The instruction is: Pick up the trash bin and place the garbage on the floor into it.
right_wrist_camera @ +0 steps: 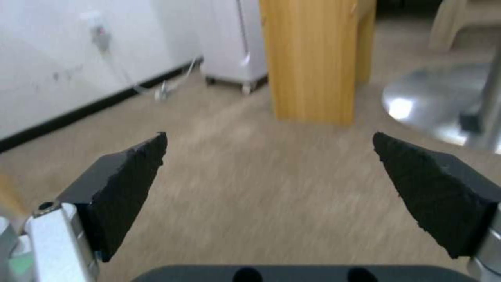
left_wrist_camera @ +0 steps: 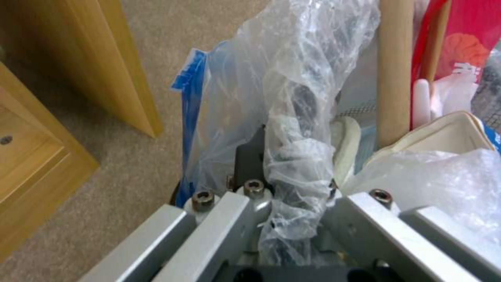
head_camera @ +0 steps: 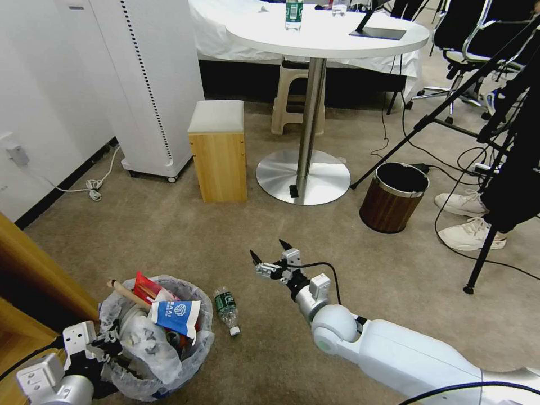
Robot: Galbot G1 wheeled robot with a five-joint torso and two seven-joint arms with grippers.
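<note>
The trash bin (head_camera: 160, 360), a small round bin lined with a crinkled translucent plastic bag, sat on the beige short-pile carpet (head_camera: 169, 236) near the light-wood furniture (head_camera: 39, 270). It was packed with a white-blue plastic bag (head_camera: 177, 315), a red wrapper (head_camera: 147, 287), a round wooden stick (head_camera: 126, 292) and a pale slipper (left_wrist_camera: 444, 133). The left hand (head_camera: 107, 346) was clenched on the bin's bag-covered rim. A small clear bottle (head_camera: 226, 308) with a green label lay on the carpet just beside the bin. The right hand (head_camera: 269, 254) hovered released above bare carpet, its black wedge-shaped pads (right_wrist_camera: 125, 188) wide apart.
</note>
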